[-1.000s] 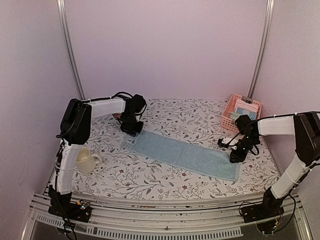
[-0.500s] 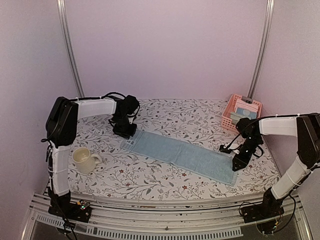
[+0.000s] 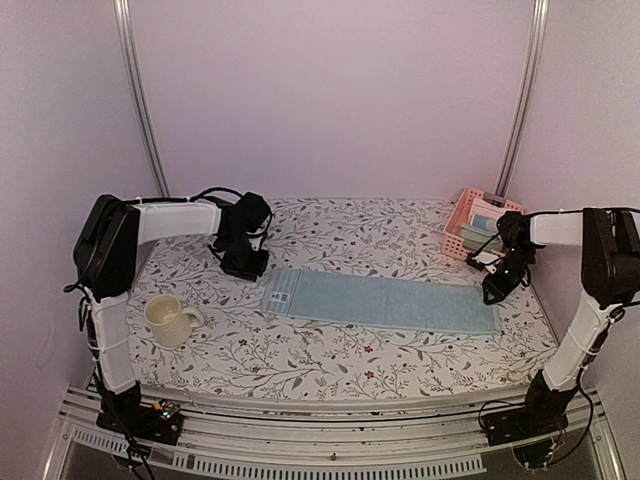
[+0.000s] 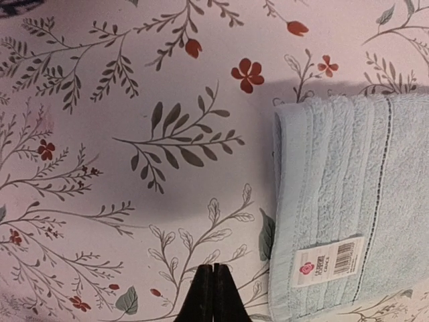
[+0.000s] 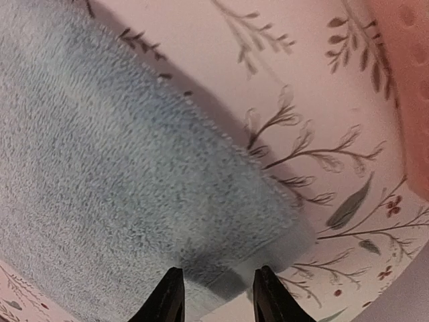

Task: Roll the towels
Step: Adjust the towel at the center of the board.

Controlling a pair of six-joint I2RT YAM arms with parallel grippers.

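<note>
Rolling the light blue rectangular terry towel [image 3: 380, 302], flat across the middle of the flowered table [image 3: 340, 228], wants a tight, square first turn at one end (left gripper [image 4: 213, 295] sits with jaws pressed together beside its left end; right gripper [image 5: 214, 295] spread over its right).

The overhead camera sits above and behind the arm bases. It looks forward and down over the whole table [image 3: 330, 365], from far enough back to take in both arms.

The left wrist camera looks almost straight down past the left gripper [image 4: 213, 293], from close above the tabletop. The labelled end of the towel [image 4: 355, 194] lies ahead and to the right of its fingertips.

The right wrist camera sits even nearer the cloth, behind the right gripper [image 5: 214, 295]. The towel's other end fills the view ahead and to the left of its fingertips.

All three views share the towel, and each wrist view catches one end only.
</note>
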